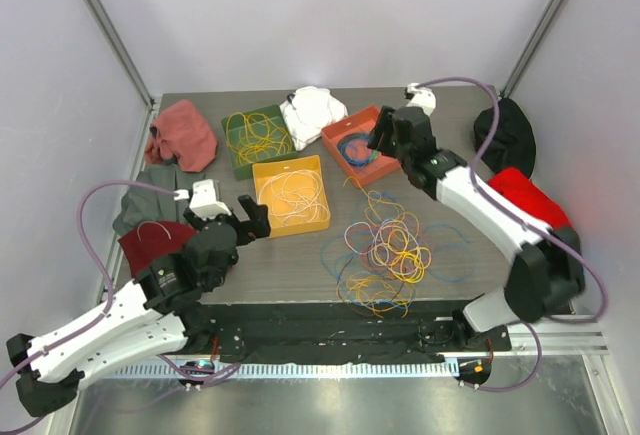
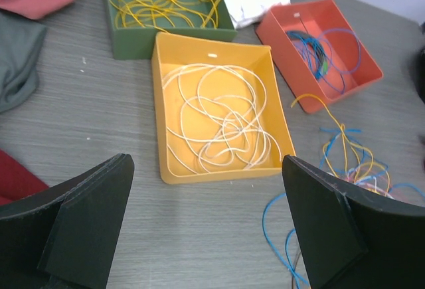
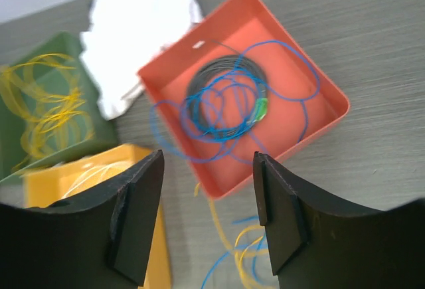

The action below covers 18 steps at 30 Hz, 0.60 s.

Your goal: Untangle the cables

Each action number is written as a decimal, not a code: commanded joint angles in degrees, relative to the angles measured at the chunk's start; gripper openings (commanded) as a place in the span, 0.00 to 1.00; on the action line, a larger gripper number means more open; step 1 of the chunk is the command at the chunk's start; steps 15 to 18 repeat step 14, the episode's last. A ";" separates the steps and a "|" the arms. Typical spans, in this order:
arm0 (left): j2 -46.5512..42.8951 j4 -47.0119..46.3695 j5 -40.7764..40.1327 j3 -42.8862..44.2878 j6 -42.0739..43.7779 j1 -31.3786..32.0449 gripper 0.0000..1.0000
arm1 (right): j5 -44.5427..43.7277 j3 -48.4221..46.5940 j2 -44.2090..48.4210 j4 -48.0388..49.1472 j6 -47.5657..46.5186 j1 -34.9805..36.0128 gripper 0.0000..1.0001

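Now, left pincer (image 2: 206,163): agape, empty, before yellow tray (image 2: 158,103)
right pincer (image 3: 207,158): agape, empty, over orange tray (image 3: 222,28)
cables (image 1: 390,250): tangled on worktop (image 1: 290,265)

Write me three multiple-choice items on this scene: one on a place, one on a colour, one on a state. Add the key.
1. Where does the loose pile of tangled thin mixed-colour cables lie?
A. in the green tray
B. on the grey wood-grain table
C. on the dark red cloth

2. What colour are the thin cables in the yellow square plastic tray?
A. blue
B. pink
C. white

3. How is the left gripper?
A. open and empty
B. shut on a cable
C. shut on a cloth

Key: 1 B, the pile rests on bare tabletop, outside every tray; 2 C, only pale white loops fill that tray; 3 A, its fingers stand wide apart with nothing between them.
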State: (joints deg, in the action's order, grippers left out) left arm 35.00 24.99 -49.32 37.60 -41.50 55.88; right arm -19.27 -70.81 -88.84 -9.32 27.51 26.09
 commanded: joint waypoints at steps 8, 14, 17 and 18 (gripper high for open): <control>18.07 6.46 9.76 14.67 -2.10 -0.07 1.00 | 5.47 34.23 39.85 11.72 3.70 7.57 0.61; 20.90 1.73 14.86 13.90 -2.28 -0.07 1.00 | 4.77 37.14 47.16 3.09 2.38 10.21 0.61; 20.90 1.73 14.86 13.90 -2.28 -0.07 1.00 | 4.77 37.14 47.16 3.09 2.38 10.21 0.61; 20.90 1.73 14.86 13.90 -2.28 -0.07 1.00 | 4.77 37.14 47.16 3.09 2.38 10.21 0.61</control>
